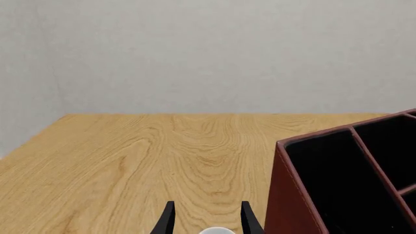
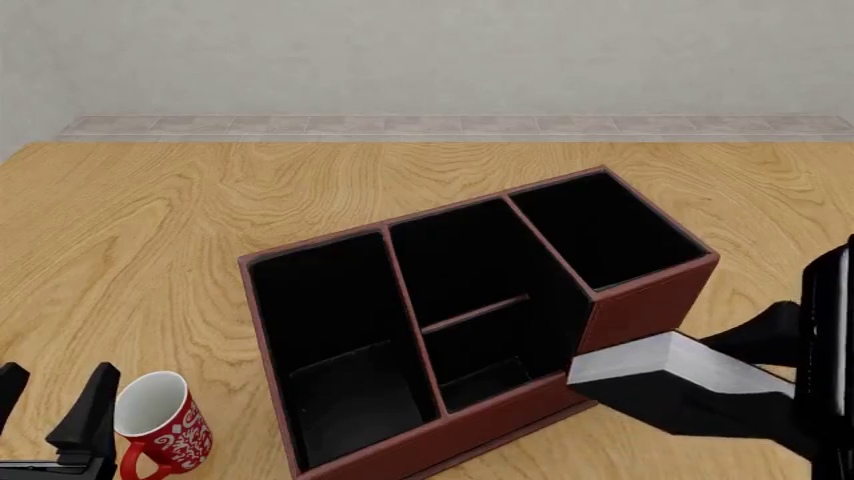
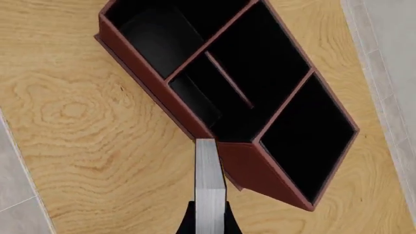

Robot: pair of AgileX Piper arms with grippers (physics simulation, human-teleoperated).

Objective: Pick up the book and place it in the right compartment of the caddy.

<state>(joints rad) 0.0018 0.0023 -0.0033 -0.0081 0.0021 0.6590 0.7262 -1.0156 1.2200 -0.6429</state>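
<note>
right claw clamping book, seemingly airborne

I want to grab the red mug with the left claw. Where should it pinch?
Probably the mug's rim or round body, from above: it stands upright, opening up, close beside the open left gripper. I can see the handle.
</note>
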